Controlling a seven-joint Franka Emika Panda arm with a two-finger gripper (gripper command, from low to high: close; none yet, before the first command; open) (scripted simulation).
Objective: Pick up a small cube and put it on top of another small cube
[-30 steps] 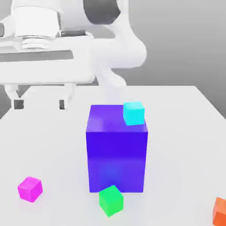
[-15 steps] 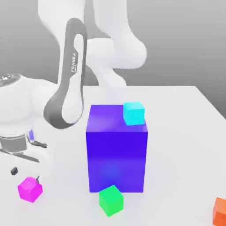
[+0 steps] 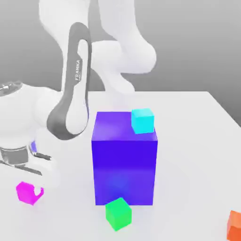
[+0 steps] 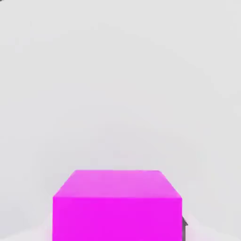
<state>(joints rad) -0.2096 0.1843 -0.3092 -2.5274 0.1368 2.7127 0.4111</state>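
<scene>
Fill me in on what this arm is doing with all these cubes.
The Franka arm has its gripper down at the small magenta cube on the white table, near the exterior view's left edge. The cube sits close under the hand camera. The green cube it should go on sits in front of the big blue-purple block, with nothing on it yet. A cyan cube rests on top of that block, and an orange cube lies at the exterior view's right edge.
</scene>
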